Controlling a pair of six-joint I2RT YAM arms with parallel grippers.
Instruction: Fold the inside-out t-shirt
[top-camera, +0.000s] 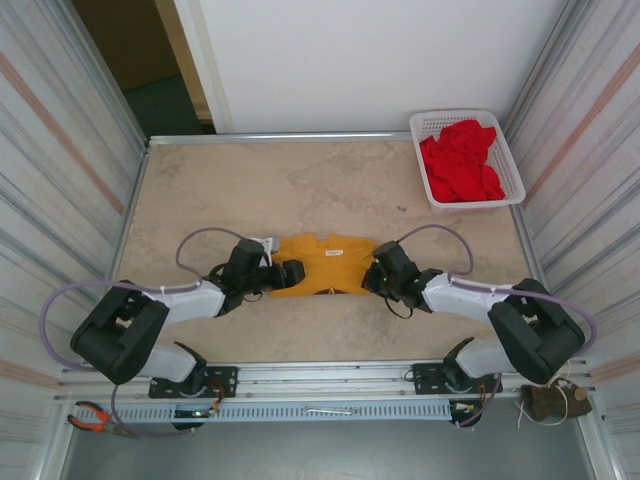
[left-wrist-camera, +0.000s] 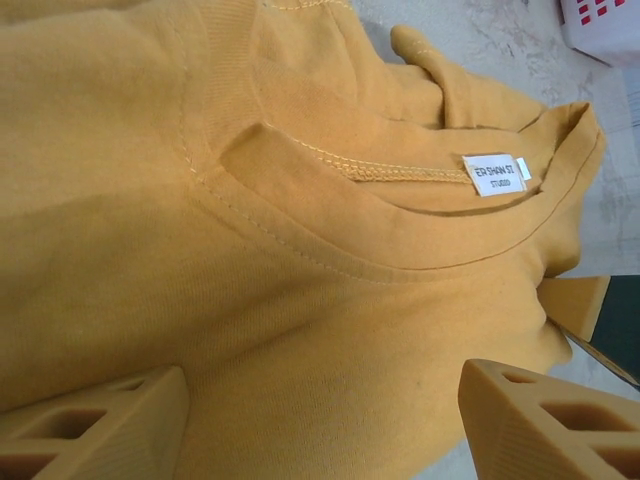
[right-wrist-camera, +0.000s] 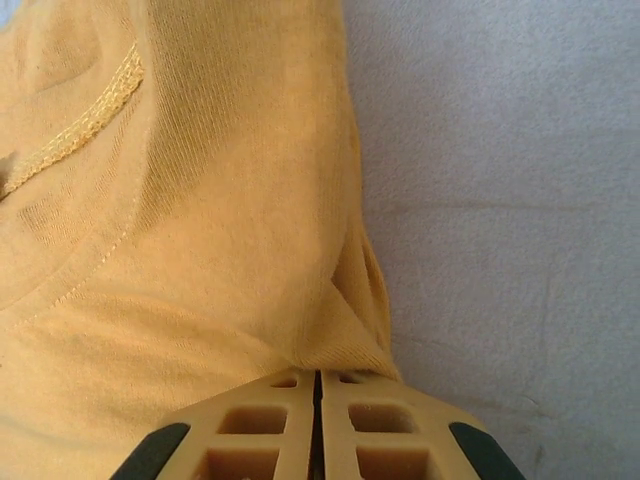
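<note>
The inside-out t-shirt (top-camera: 322, 262) is seen lying at the centre of the table (top-camera: 300, 190). A fold of its edge is pinched by the closed right gripper (right-wrist-camera: 317, 385). The left gripper (left-wrist-camera: 320, 410) is held open over the left part of the t-shirt, short of the collar.

**Top view.** Fixed above and behind my two bases, it looks down and forward over the table (top-camera: 300, 190). The t-shirt (top-camera: 322, 265) sits mid-frame, seen from afar.

**Left wrist view.** Carried behind my left gripper (left-wrist-camera: 320, 428), it sits very near the t-shirt's collar and looks across the cloth toward the basket (left-wrist-camera: 612, 40) beyond it.

**Right wrist view.** Carried behind my right gripper (right-wrist-camera: 317, 425), it sits close over the t-shirt's edge and faces down.

All three views share the t-shirt. The top and left wrist views also share the basket.
</note>
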